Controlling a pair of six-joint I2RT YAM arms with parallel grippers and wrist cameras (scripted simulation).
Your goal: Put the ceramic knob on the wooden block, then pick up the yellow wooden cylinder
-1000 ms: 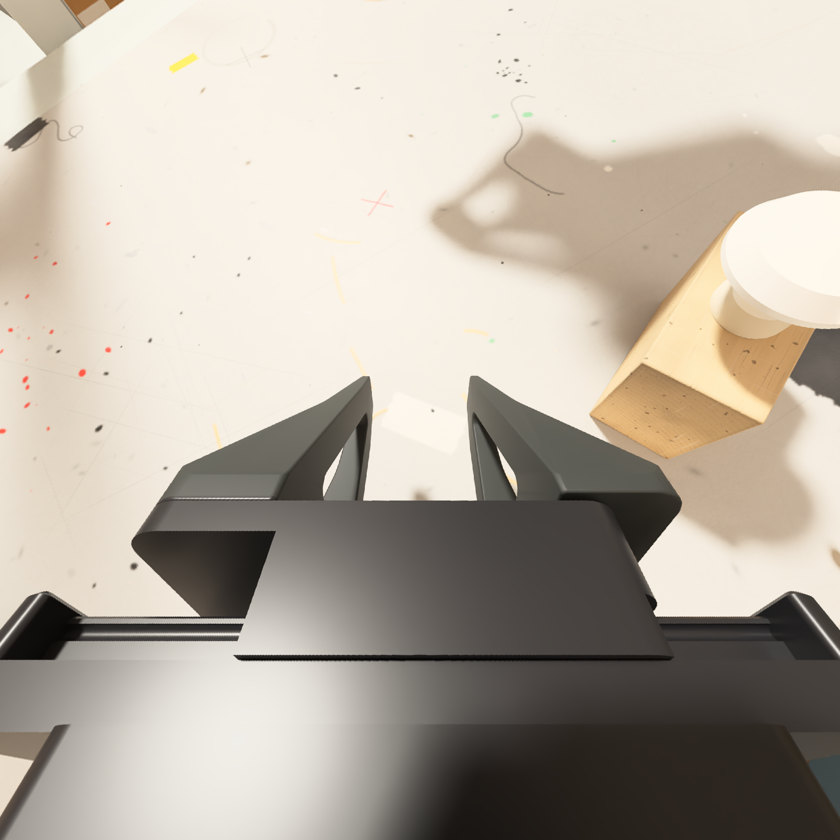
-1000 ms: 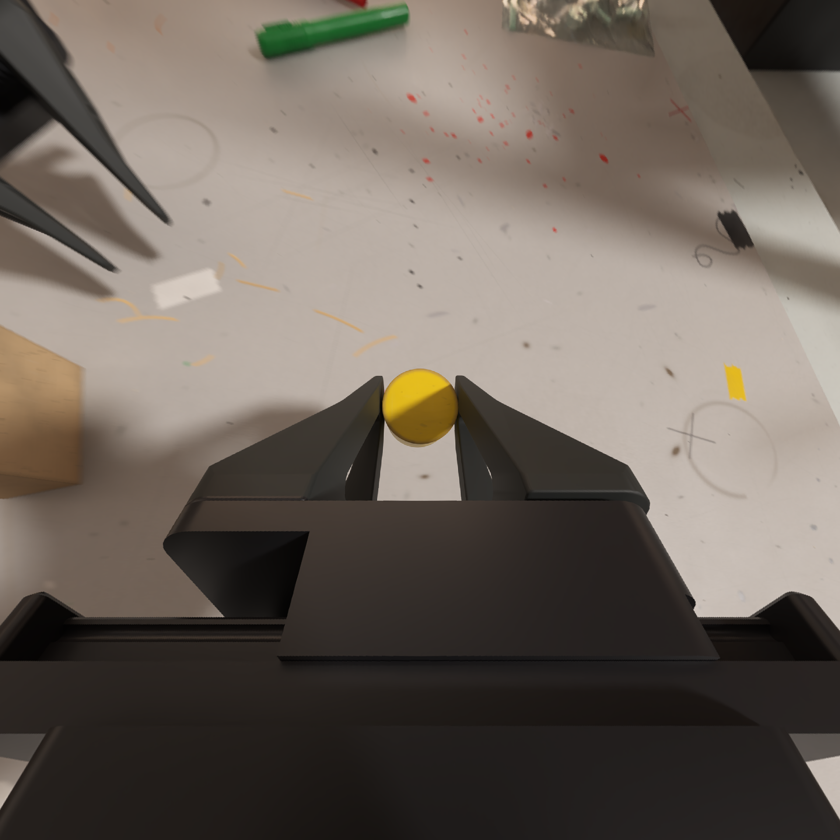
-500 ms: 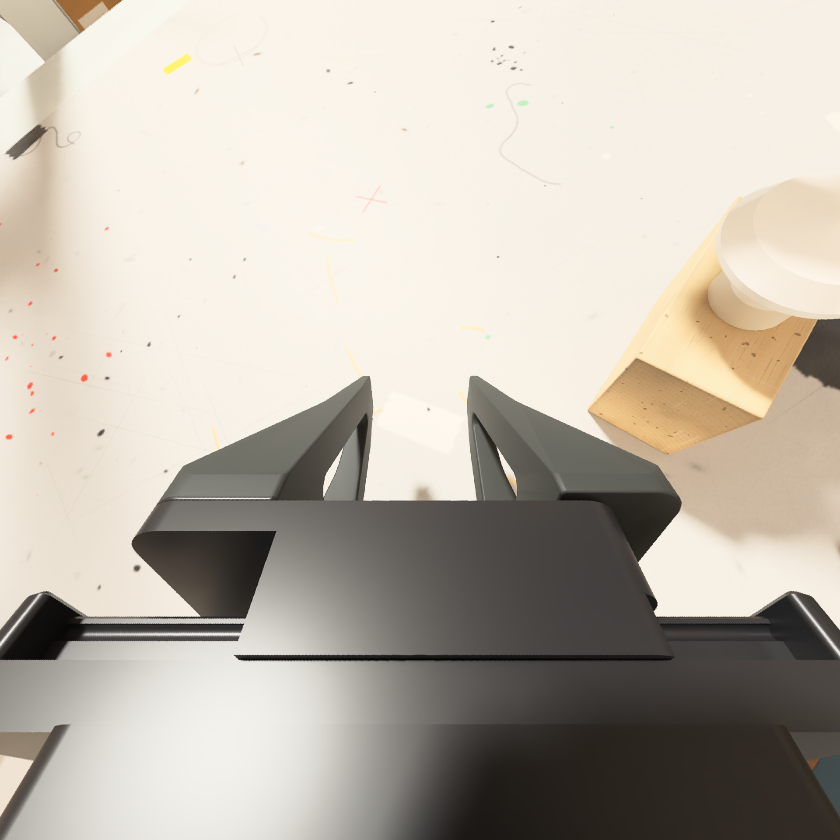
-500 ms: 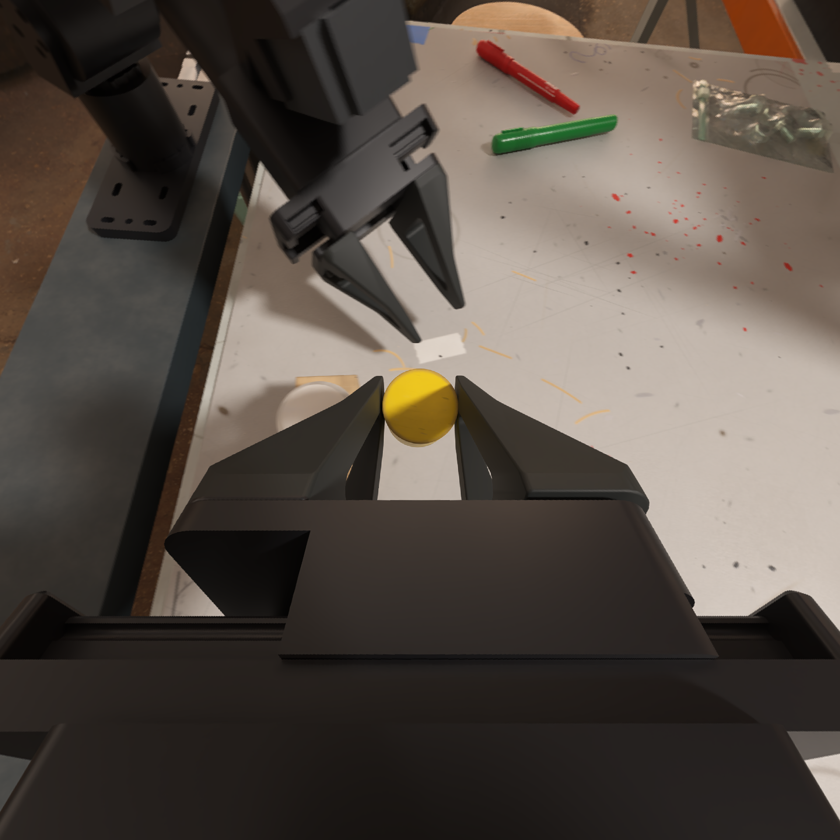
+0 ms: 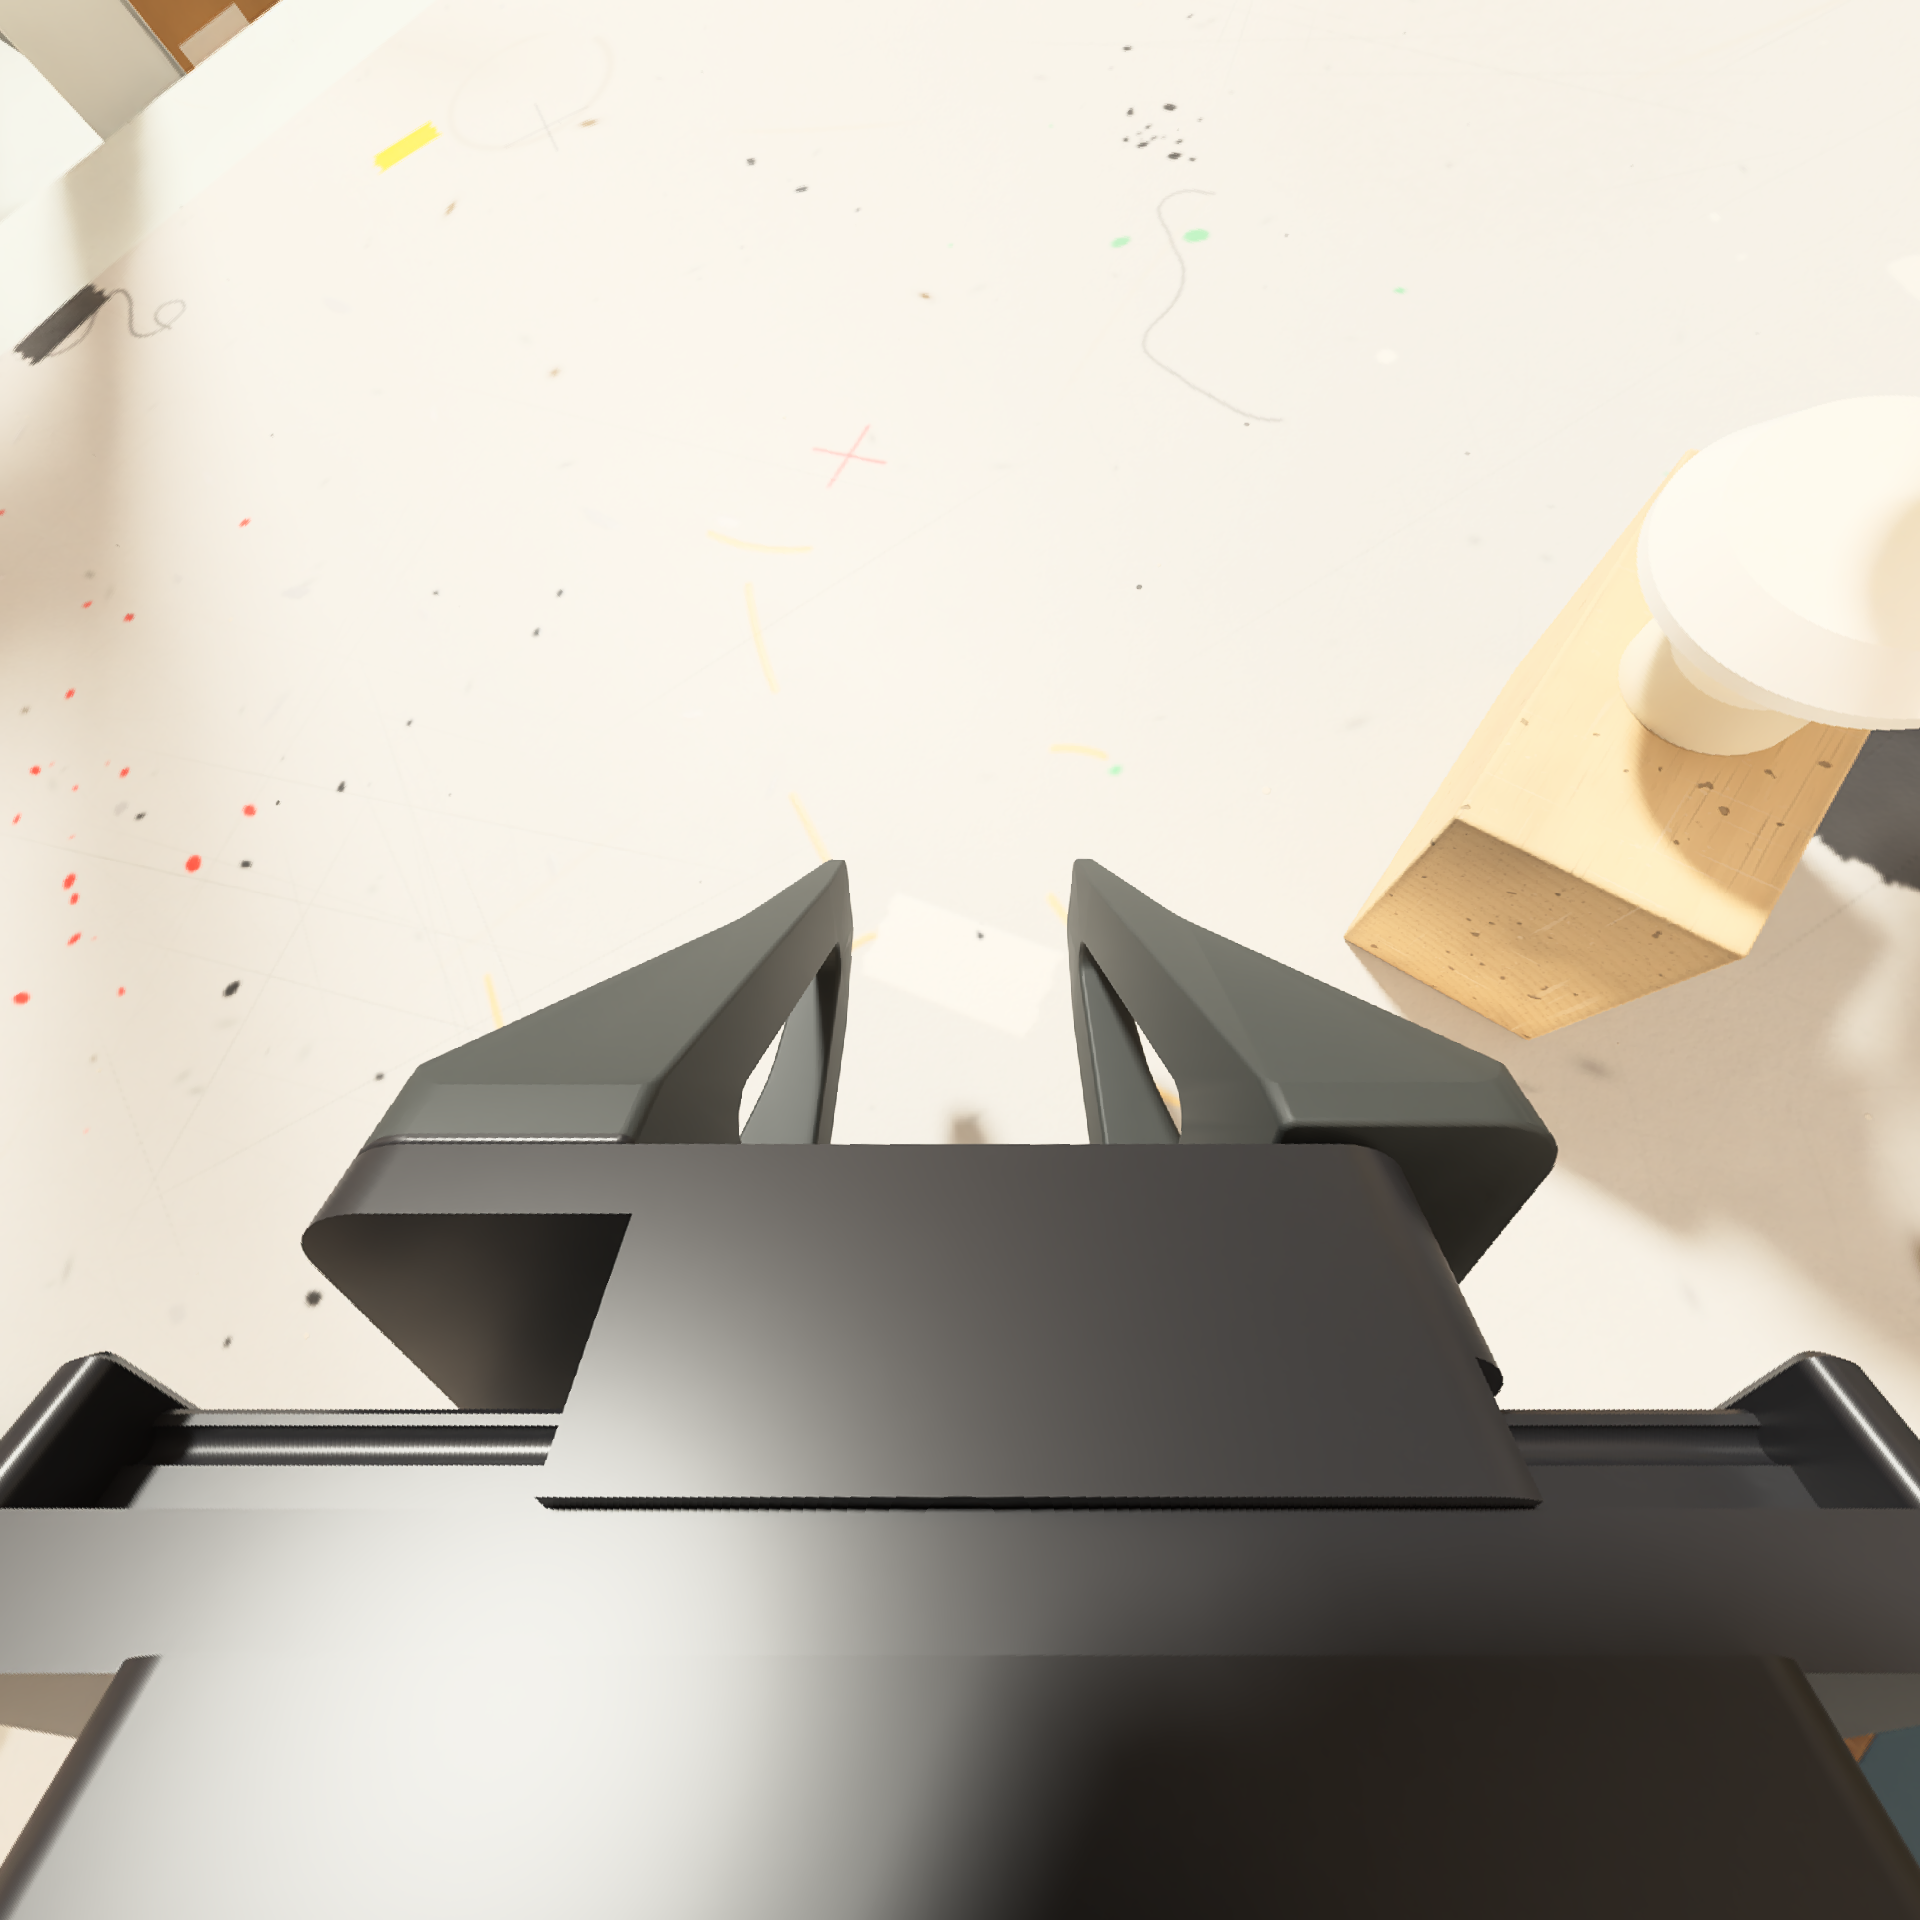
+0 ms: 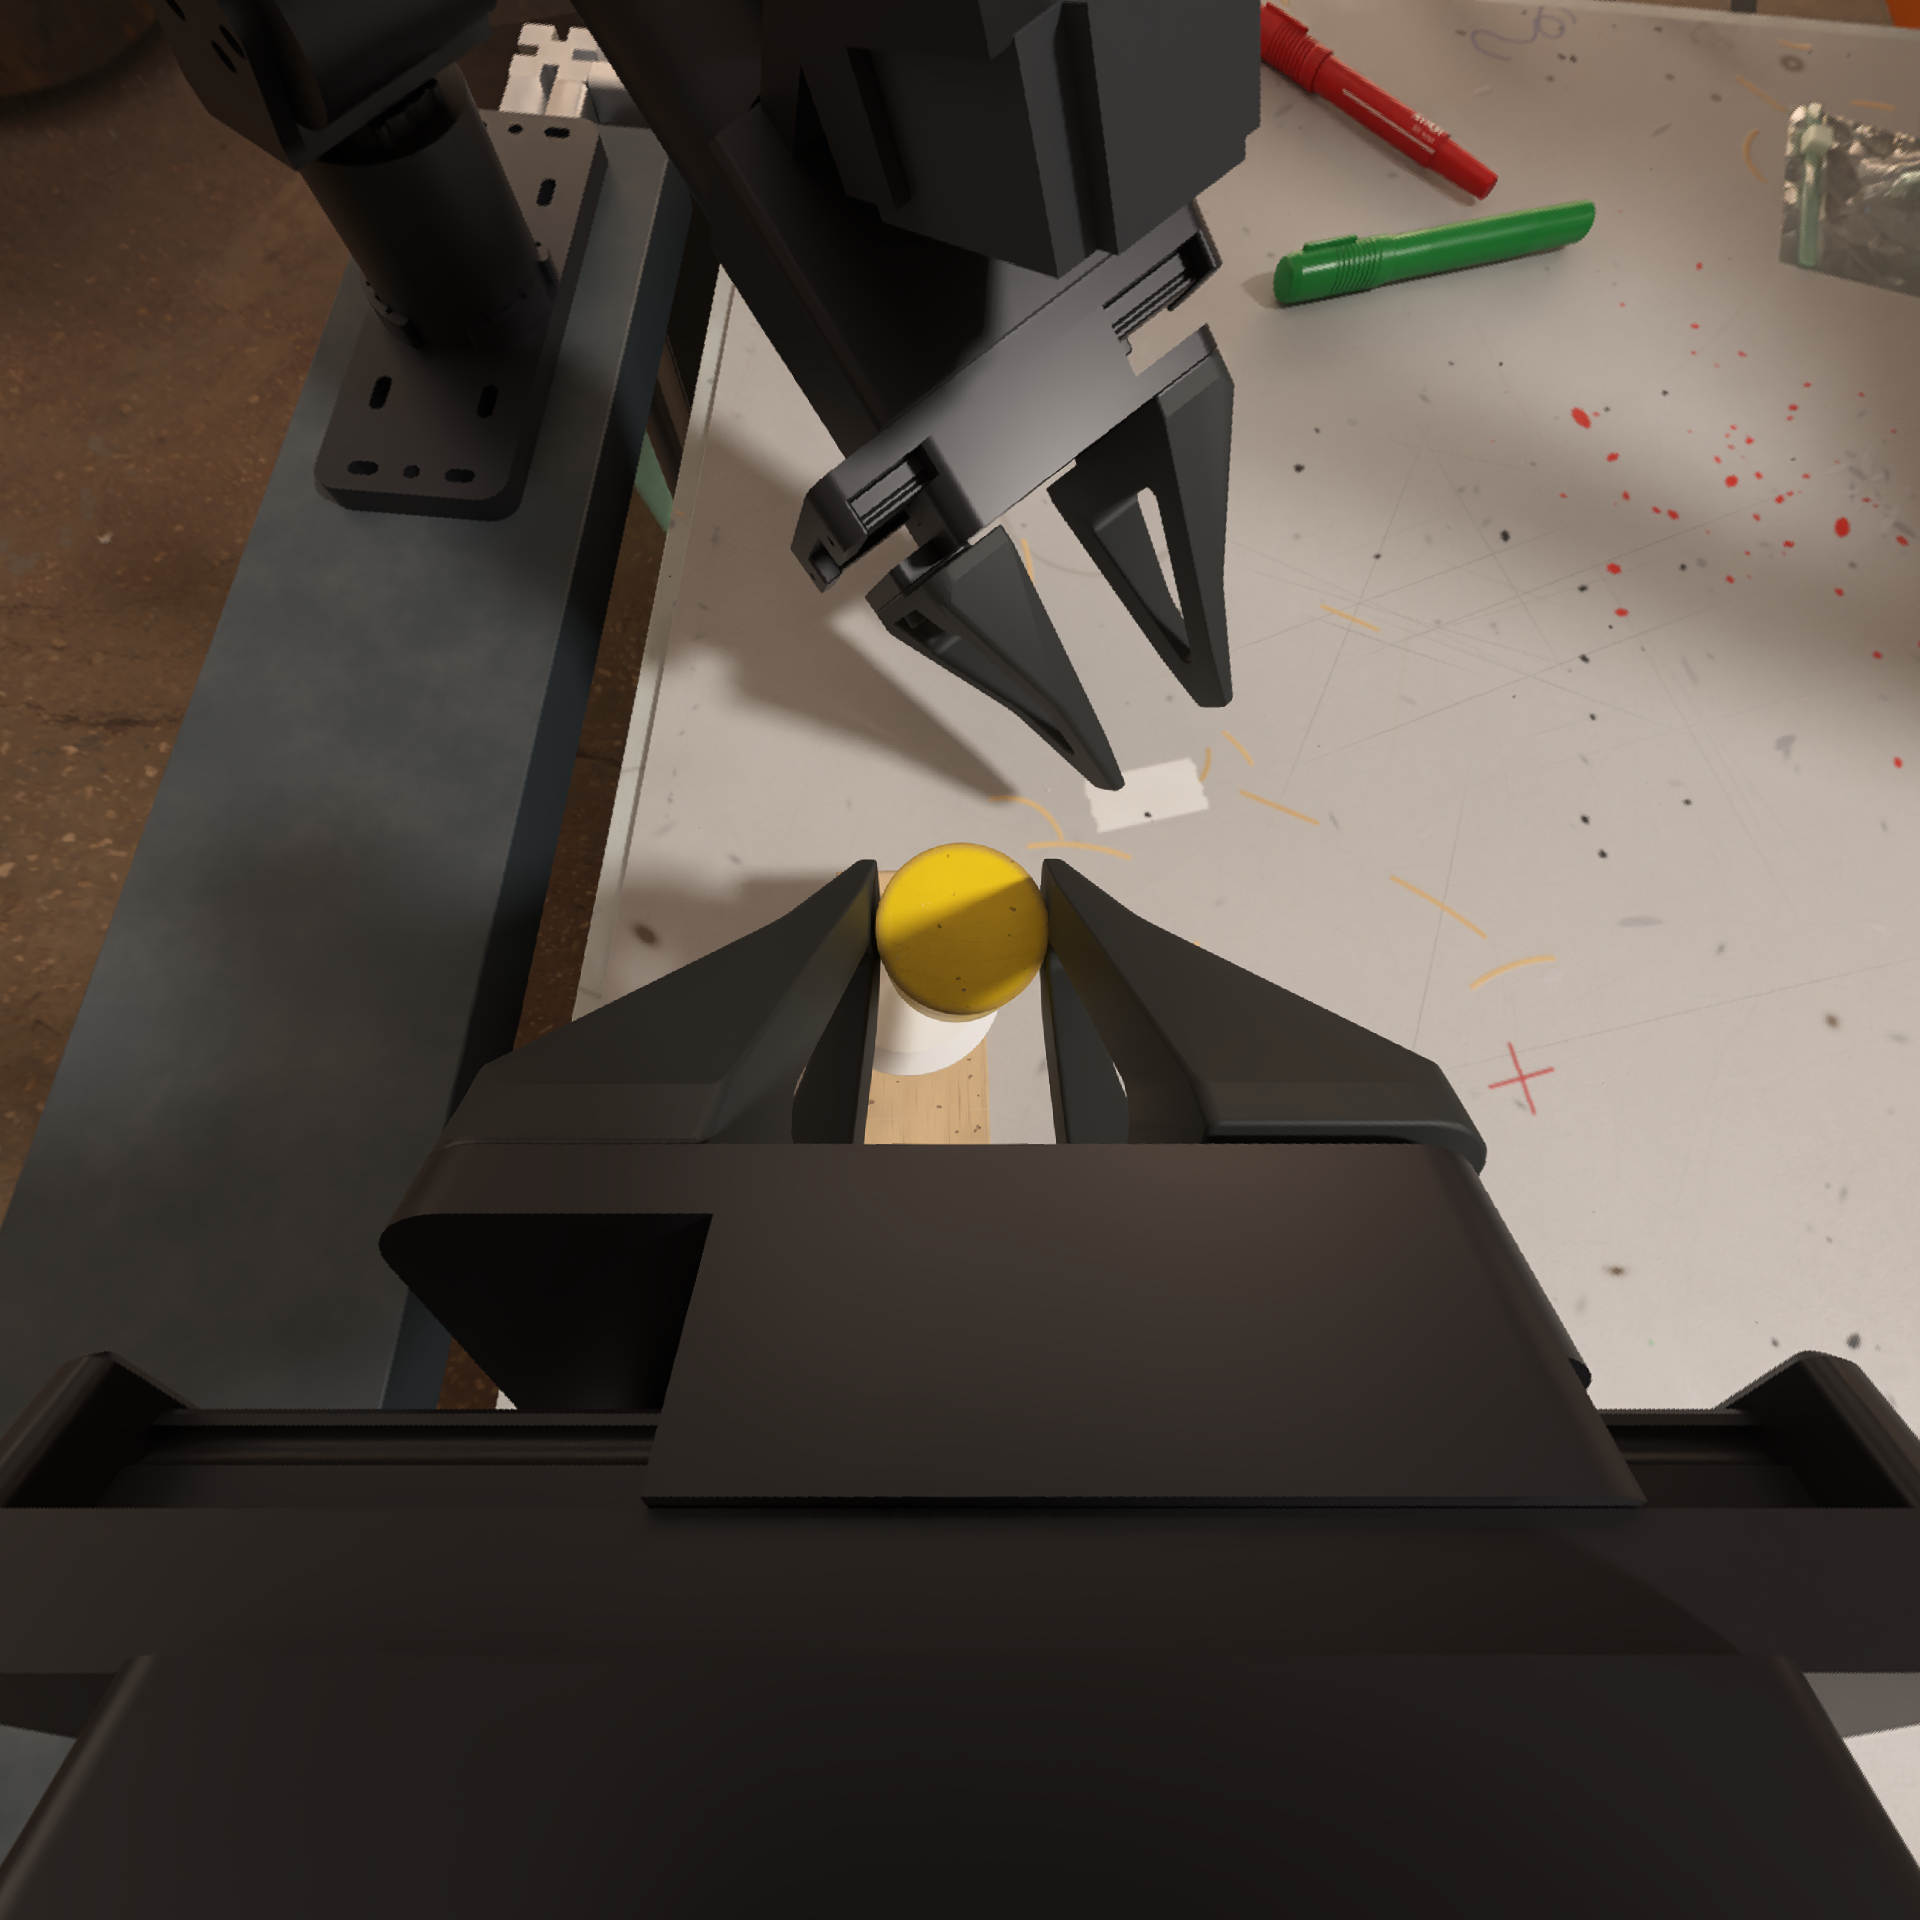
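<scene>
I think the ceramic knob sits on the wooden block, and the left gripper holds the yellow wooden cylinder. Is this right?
Not quite. The right gripper, not the left, holds the yellow wooden cylinder, as the right wrist view shows. The left gripper is open and empty. The ceramic knob does sit on the wooden block.

- The ceramic knob [image 5: 1787, 582] runs past the left wrist view's right edge.
- In the right wrist view, we see the wooden block [image 6: 925, 1107] mostly hidden behind the right gripper [image 6: 958, 883].
- The foil bag [image 6: 1855, 197] is cropped there.
</scene>
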